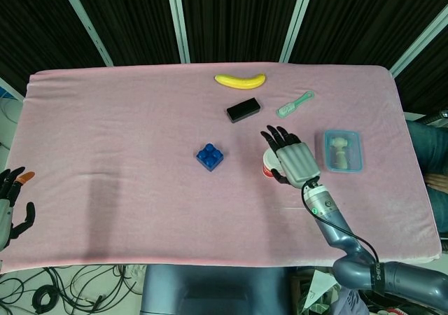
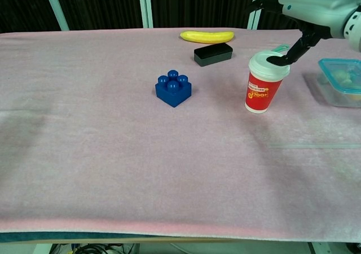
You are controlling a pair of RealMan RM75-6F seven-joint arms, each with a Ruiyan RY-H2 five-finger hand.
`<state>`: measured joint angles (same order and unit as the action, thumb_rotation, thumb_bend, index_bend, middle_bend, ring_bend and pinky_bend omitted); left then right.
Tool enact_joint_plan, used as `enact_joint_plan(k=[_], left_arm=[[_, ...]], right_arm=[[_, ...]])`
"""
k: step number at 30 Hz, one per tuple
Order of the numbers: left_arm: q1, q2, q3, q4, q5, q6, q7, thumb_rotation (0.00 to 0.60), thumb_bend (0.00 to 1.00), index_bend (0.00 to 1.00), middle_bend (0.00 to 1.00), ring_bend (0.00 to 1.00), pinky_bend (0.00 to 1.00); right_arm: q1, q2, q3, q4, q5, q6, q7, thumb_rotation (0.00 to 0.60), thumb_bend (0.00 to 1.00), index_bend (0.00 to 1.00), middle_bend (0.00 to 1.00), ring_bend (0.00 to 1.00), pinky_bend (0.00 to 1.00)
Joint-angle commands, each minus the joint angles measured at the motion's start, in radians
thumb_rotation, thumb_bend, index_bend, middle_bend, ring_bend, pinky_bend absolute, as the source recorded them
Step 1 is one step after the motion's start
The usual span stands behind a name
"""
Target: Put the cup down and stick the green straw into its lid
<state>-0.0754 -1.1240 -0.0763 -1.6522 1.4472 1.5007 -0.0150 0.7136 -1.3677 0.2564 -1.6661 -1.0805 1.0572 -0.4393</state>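
The red paper cup [image 2: 260, 90] with a white lid stands upright on the pink table cloth [image 2: 113, 152]. My right hand [image 2: 307, 8] hovers over it with fingers spread, and the thumb tip [image 2: 278, 58] rests at the lid's rim. In the head view the right hand [image 1: 294, 157] covers part of the cup [image 1: 267, 169]. A thin pale straw [image 2: 313, 146] lies flat on the cloth in front of the cup, to its right. My left hand [image 1: 10, 204] hangs empty off the table's front left edge, fingers apart.
A blue toy block [image 1: 209, 156] sits left of the cup. Behind it lie a black box [image 1: 243, 110], a banana [image 1: 240, 80] and a green brush [image 1: 295, 104]. A clear lidded container [image 1: 327, 151] stands close to the right of the hand.
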Motion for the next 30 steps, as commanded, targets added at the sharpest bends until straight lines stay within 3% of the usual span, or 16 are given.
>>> enact_joint_plan(k=[1, 8, 15, 24, 30], left_arm=[[0.0, 0.0, -0.001, -0.001, -0.003, 0.001, 0.001, 0.6, 0.58, 0.2, 0.09, 0.02, 0.0], [0.005, -0.003, 0.002, -0.004, 0.004, 0.011, 0.007, 0.6, 0.58, 0.2, 0.09, 0.02, 0.0], [0.003, 0.0, -0.001, -0.004, -0.002, 0.007, 0.001, 0.6, 0.58, 0.2, 0.09, 0.02, 0.0], [0.0, -0.002, -0.007, -0.001, -0.014, -0.001, 0.001, 0.6, 0.58, 0.2, 0.09, 0.02, 0.0], [0.0, -0.001, -0.004, -0.005, -0.014, -0.003, 0.003, 0.6, 0.58, 0.2, 0.09, 0.02, 0.0]], right_arm=[[-0.008, 0.014, -0.003, -0.009, 0.009, 0.008, -0.003, 0.6, 0.27, 0.0, 0.0, 0.0, 0.18], [-0.049, 0.079, -0.017, -0.07, 0.024, 0.05, -0.006, 0.6, 0.27, 0.0, 0.0, 0.0, 0.18], [-0.115, 0.146, -0.084, -0.168, 0.067, 0.09, -0.055, 0.6, 0.27, 0.0, 0.0, 0.0, 0.18], [-0.169, 0.101, -0.127, -0.172, 0.08, 0.16, -0.069, 0.6, 0.27, 0.0, 0.0, 0.0, 0.18], [-0.196, 0.039, -0.167, -0.128, 0.08, 0.173, -0.076, 0.6, 0.27, 0.12, 0.0, 0.0, 0.18]])
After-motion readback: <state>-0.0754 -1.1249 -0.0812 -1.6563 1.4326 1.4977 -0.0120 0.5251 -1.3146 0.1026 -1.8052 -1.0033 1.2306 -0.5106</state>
